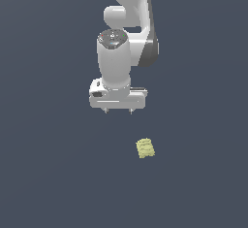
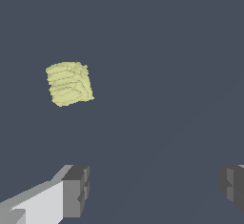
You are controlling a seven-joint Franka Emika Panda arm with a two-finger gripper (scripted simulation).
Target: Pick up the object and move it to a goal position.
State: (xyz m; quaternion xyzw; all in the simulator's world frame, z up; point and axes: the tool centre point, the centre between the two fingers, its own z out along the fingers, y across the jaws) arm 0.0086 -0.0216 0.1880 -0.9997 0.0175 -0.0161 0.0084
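Observation:
The object (image 1: pixel 145 148) is a small pale yellow-green ridged lump lying on the dark grey surface, lower and toward the exterior view's right of the arm. In the wrist view the object (image 2: pixel 69 83) lies well apart from the fingers. My white gripper (image 1: pixel 118 111) hangs above the surface, pointing down, with only two short fingertips showing below the hand. In the wrist view the gripper (image 2: pixel 155 189) stands open, its grey fingers (image 2: pixel 76 190) spread wide with nothing between them.
The flat dark grey surface (image 1: pixel 48 173) spreads uniformly around the object. The white arm (image 1: pixel 128 23) rises out of the upper middle of the exterior view.

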